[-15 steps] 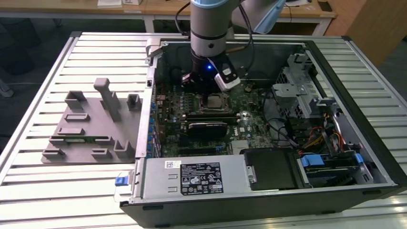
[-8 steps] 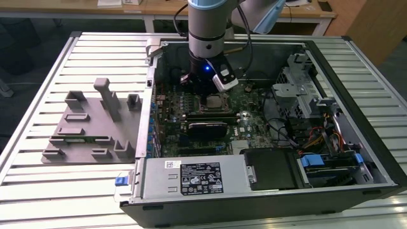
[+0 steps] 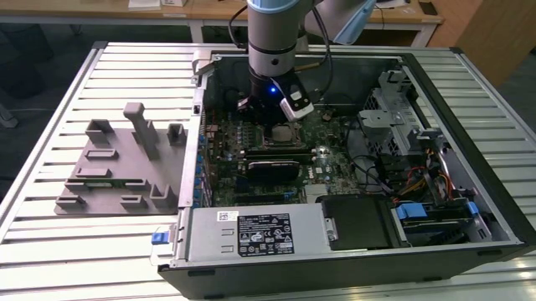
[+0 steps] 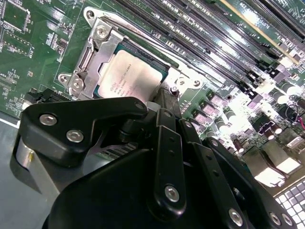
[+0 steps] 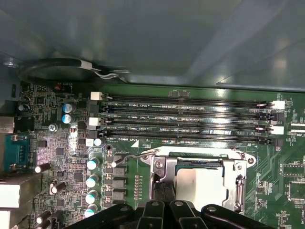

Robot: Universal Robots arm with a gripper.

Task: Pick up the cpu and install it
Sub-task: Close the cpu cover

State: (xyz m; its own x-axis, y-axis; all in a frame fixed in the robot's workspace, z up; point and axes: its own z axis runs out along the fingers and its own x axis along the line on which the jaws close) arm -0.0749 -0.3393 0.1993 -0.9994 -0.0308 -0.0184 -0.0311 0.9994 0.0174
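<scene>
The cpu (image 4: pixel 128 76), a flat square chip with a silvery top, lies in the metal-framed socket (image 4: pixel 95 36) on the green motherboard. In the first wrist view the cpu (image 5: pixel 200 183) sits inside the socket frame (image 5: pixel 240 167), with a thin wire lever beside it. From the exterior view the cpu (image 3: pixel 285 133) shows just below my arm, inside the open computer case. My gripper (image 4: pixel 167 98) hangs directly over one edge of the chip, shut with nothing between its fingers. In the first wrist view the gripper (image 5: pixel 163 191) is at the socket's edge, and in the exterior view the gripper (image 3: pixel 277 120) hovers above the board.
Memory slots (image 5: pixel 190 119) run beside the socket. A black card (image 3: pixel 272 169) lies nearer the front. The case holds a power supply (image 3: pixel 251 235), a drive cage (image 3: pixel 393 119) and cables. A grey fixture (image 3: pixel 125 157) stands on the slatted table at the exterior view's left.
</scene>
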